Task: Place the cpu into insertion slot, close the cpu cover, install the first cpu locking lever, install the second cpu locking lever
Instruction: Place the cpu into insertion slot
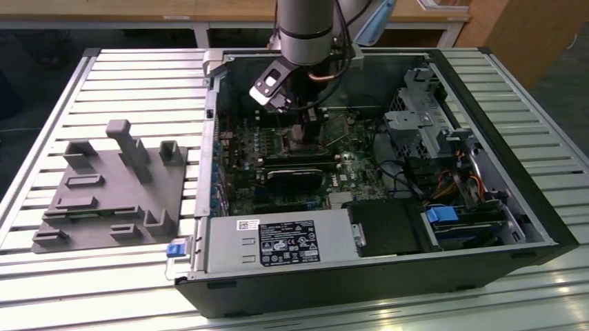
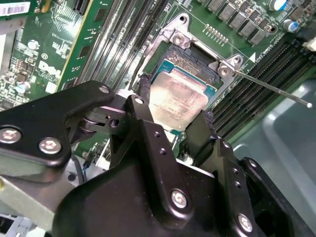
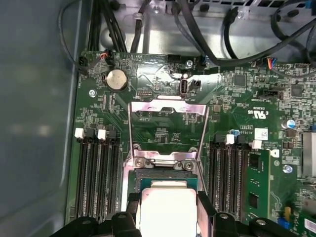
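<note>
The cpu point(image 2: 178, 98) point(image 3: 168, 210) is a pale silvery square chip, held between my two black fingers point(image 2: 143, 101) just over the insertion slot point(image 2: 193, 55) point(image 3: 164, 174). My gripper point(image 2: 173, 112) point(image 3: 168, 213) point(image 1: 299, 129) is shut on the chip's opposite edges and reaches down into the open computer case. The slot is a dark square socket with a metal rim on the green board. The cpu cover point(image 3: 168, 105), a thin silvery frame with a window, is swung open and lies back beyond the socket. A thin metal locking lever point(image 2: 270, 87) sticks out free beside the socket.
Long black memory slots point(image 3: 96, 168) point(image 3: 228, 173) run on both sides of the socket. Black cables point(image 3: 197, 34) hang across the board's far end. In the exterior view the case wall point(image 1: 368, 276) surrounds the board, and a grey fixture point(image 1: 110, 186) sits on the slatted table at that view's left.
</note>
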Controlling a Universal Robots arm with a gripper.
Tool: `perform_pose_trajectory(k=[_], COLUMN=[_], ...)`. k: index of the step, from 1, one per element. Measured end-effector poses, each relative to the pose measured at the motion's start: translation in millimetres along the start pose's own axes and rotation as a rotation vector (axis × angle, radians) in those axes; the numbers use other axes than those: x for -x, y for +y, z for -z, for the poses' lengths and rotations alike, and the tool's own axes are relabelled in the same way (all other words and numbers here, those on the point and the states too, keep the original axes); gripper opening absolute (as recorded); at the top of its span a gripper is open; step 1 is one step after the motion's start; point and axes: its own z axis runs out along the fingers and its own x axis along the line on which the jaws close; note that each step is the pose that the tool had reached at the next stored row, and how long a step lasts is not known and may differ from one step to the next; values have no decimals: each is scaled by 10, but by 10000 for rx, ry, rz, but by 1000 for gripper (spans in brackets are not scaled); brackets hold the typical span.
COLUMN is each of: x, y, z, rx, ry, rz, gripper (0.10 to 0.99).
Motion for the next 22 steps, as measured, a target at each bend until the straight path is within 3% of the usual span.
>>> perform_pose_trajectory(k=[22], x=[-20], y=[-25], z=[-172], rx=[2], ry=[-23], rz=[-277], gripper=[537])
